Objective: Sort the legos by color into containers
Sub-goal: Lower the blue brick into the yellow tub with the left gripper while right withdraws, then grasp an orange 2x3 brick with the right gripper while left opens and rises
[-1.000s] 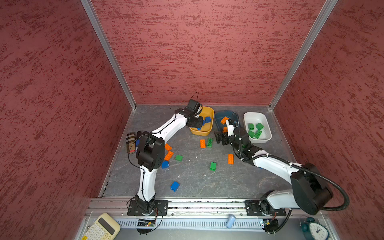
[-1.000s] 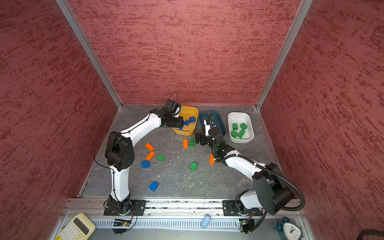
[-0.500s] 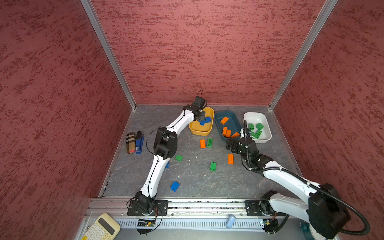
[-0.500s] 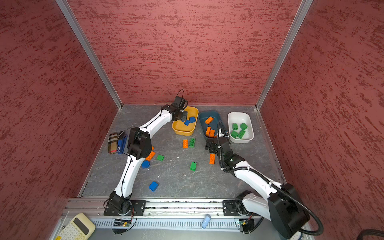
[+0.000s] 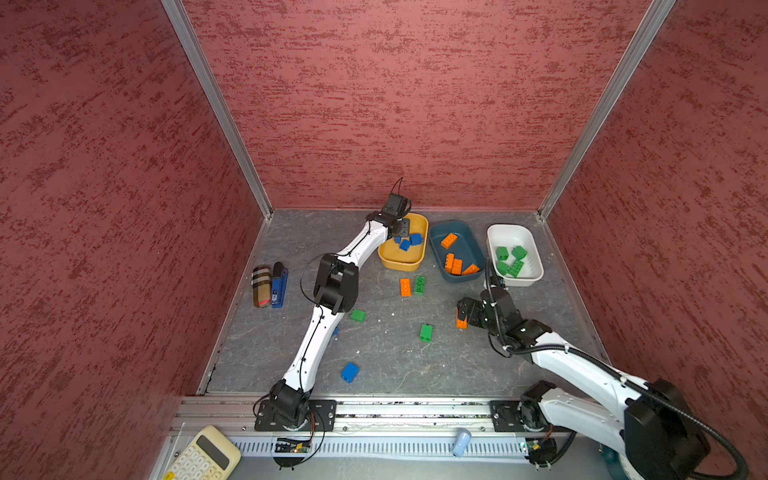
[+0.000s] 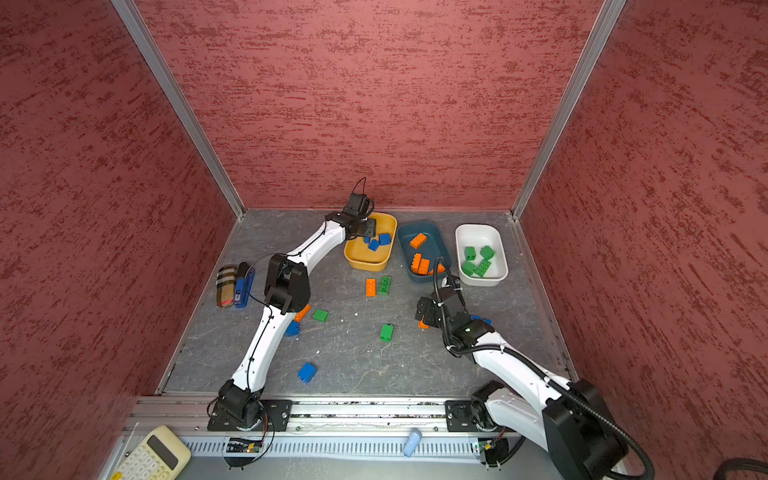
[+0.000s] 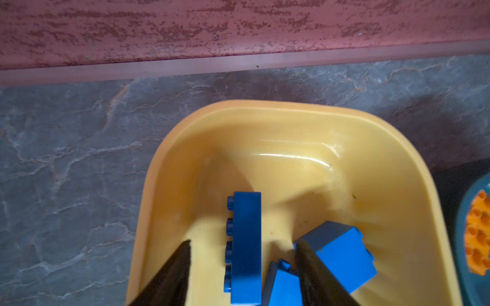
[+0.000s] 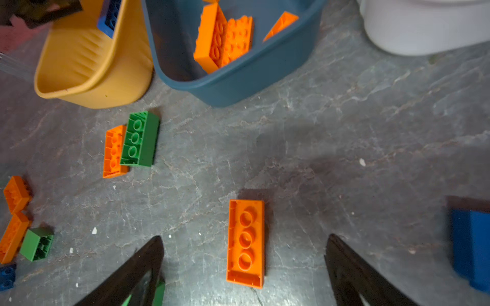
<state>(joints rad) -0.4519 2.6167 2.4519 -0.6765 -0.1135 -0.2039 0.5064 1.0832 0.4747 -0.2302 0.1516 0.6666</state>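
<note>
Right wrist view: orange brick [image 8: 246,243] lies untouched between wide-spread jaws of right gripper [image 8: 245,237]; left gripper [image 7: 243,243], jaws parted, flanks loose blue brick [image 7: 245,225]

The left arm [image 5: 332,286] reaches far forward with its elbow raised, and the left hand [image 7: 243,243] at its end points down, jaws parted and gripping nothing, while the right arm [image 5: 582,370] lies bent and low, the right hand [image 8: 244,238] tilted downward with jaws spread wide.

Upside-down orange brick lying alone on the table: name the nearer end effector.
Right. The right end effector hovers over the orange brick, jaws open either side; the left end effector is far off, over the yellow tub.
</note>
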